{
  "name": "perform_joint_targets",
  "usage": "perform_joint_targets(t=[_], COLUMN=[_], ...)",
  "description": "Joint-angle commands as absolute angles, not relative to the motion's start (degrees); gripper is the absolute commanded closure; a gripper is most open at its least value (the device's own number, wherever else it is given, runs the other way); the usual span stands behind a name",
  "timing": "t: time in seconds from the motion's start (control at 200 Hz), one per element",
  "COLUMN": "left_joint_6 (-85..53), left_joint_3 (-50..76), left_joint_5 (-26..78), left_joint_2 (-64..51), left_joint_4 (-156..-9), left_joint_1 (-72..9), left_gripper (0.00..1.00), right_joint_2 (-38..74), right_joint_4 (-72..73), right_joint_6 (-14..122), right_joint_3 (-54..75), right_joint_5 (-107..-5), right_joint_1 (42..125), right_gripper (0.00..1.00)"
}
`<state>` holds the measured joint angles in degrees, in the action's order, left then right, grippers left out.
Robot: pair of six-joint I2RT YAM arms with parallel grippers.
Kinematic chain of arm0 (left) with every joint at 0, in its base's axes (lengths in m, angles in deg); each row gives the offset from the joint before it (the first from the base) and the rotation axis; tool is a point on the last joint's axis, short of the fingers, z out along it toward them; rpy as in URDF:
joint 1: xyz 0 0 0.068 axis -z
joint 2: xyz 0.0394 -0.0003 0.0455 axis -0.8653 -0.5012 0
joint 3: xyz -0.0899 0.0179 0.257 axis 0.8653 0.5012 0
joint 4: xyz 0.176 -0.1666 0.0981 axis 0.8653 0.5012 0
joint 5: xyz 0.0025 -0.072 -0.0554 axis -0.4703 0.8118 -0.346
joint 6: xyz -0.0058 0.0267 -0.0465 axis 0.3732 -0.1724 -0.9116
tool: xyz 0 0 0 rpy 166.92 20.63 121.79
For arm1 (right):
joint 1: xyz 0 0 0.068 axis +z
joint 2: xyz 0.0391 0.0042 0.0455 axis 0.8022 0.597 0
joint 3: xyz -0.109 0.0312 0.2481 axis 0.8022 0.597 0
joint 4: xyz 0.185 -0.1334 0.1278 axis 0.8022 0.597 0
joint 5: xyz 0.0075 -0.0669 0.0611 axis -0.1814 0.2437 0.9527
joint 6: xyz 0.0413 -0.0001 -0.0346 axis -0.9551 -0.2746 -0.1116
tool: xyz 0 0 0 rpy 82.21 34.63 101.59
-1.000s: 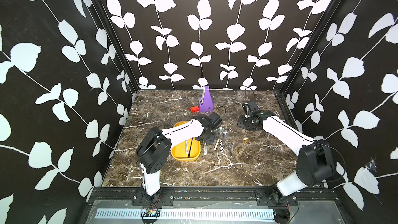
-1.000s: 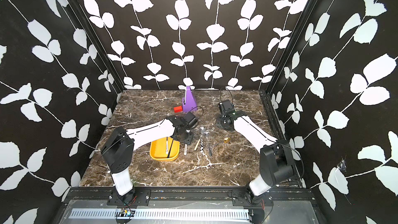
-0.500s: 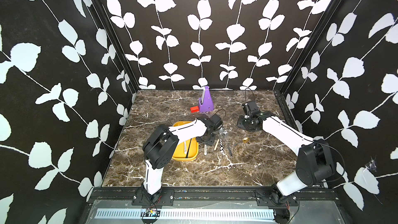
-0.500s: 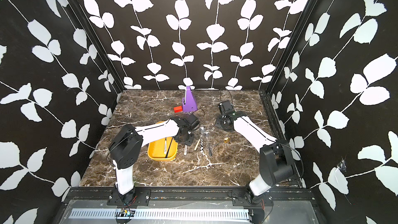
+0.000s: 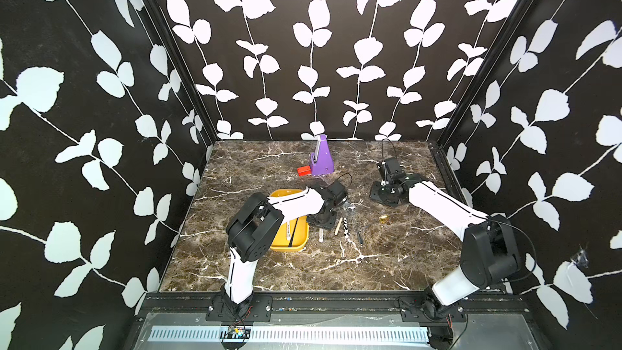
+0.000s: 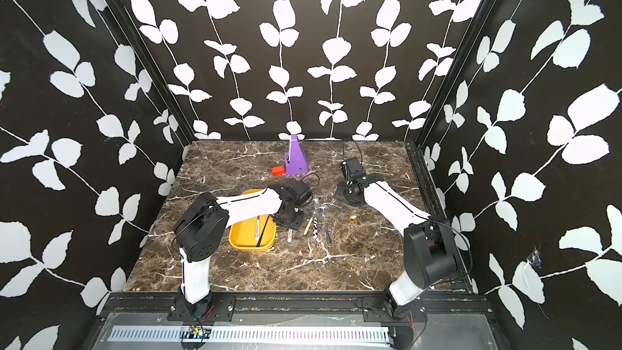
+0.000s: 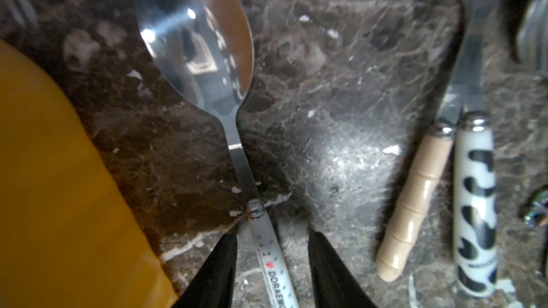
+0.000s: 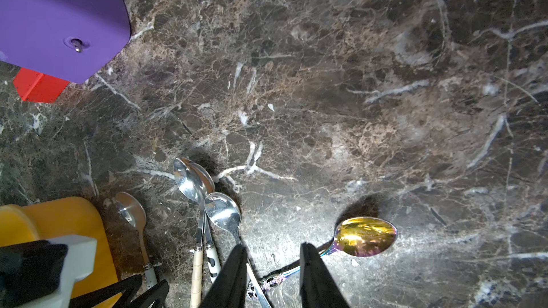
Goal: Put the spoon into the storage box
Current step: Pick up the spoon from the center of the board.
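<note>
Left wrist view: the spoon lies flat on the marble table just beside the yellow storage box, its long axis running roughly along the box's edge. Its bowl points away from the left gripper, whose part-open jaws straddle the white printed handle without touching it. In the right wrist view, the right gripper hangs above the table, jaws partly apart, holding nothing.

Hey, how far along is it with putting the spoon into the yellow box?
Done: two utensils lie in the yellow box. In hand: the left gripper straddles the white handle of a spoon on the table beside the box, jaws open. Left: close, lift, drop it in. A wooden-handled spoon, a cow-patterned one and a gold spoon also lie outside the box.
</note>
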<state>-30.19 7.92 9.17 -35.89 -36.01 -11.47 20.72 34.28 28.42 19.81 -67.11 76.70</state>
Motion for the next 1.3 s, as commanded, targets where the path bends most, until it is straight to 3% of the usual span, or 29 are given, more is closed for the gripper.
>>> perform_joint_targets(t=[0.0,0.2,0.495,0.765,1.295], left_joint_6=[-31.0,-30.9,-29.7,-27.6,-23.4], left_joint_3=[8.5,7.8,6.0,3.7,-0.6], left_joint_5=[9.5,9.5,8.8,8.2,4.5], left_joint_2=[-36.9,-38.7,-40.6,-39.9,-22.2], left_joint_4=[-34.5,-33.5,-32.8,-32.8,-27.3], left_joint_1=[-11.2,-11.1,-11.1,-11.1,-11.2], left_gripper=[0.56,0.60,0.77,1.00,1.00], right_joint_2=[21.2,21.2,21.2,20.8,19.2], right_joint_4=[34.3,34.5,34.4,34.6,35.4], right_joint_6=[28.7,28.9,28.8,29.6,31.1], right_joint_3=[19.0,18.6,19.0,19.3,19.8], right_joint_5=[-66.8,-66.5,-66.3,-66.8,-67.5], right_joint_1=[76.6,76.6,76.6,76.6,74.4], right_gripper=[0.67,0.67,0.67,0.67,0.66])
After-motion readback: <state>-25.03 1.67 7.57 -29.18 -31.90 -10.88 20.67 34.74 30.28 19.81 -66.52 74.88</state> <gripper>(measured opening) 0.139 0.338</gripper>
